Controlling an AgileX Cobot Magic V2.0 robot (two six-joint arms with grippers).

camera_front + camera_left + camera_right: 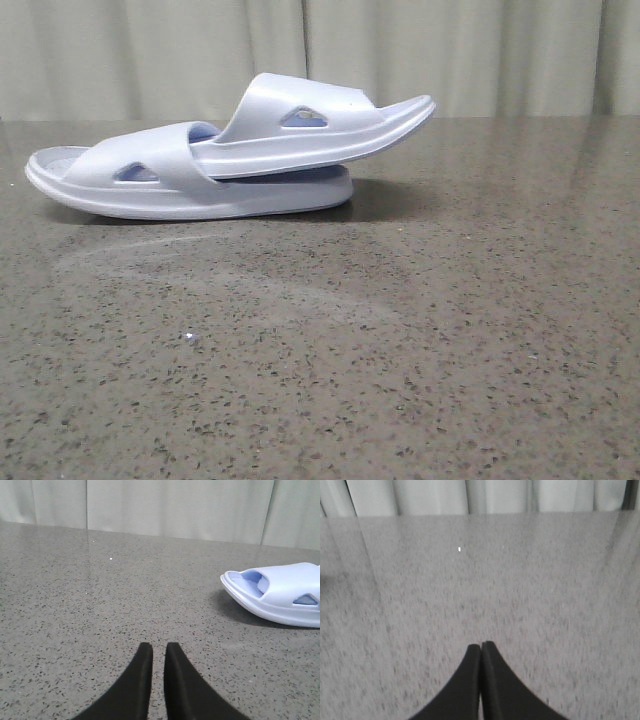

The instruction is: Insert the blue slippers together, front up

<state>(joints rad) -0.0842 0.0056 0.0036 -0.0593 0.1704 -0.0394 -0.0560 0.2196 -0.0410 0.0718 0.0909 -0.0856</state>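
Observation:
The blue slippers lie at the back left of the table in the front view. The lower slipper (120, 185) lies flat on its sole. The upper slipper (320, 135) is pushed under the lower one's strap and slants up to the right. One slipper end (280, 597) shows in the left wrist view, off to the side of my left gripper (159, 647). That gripper is empty, with only a narrow gap between the jaws. My right gripper (481, 644) is shut and empty over bare table, with no slipper in its view. Neither gripper shows in the front view.
The speckled grey stone table (400, 340) runs back to a pale curtain (480, 50). A small white speck (186, 337) lies on the table in front of the slippers.

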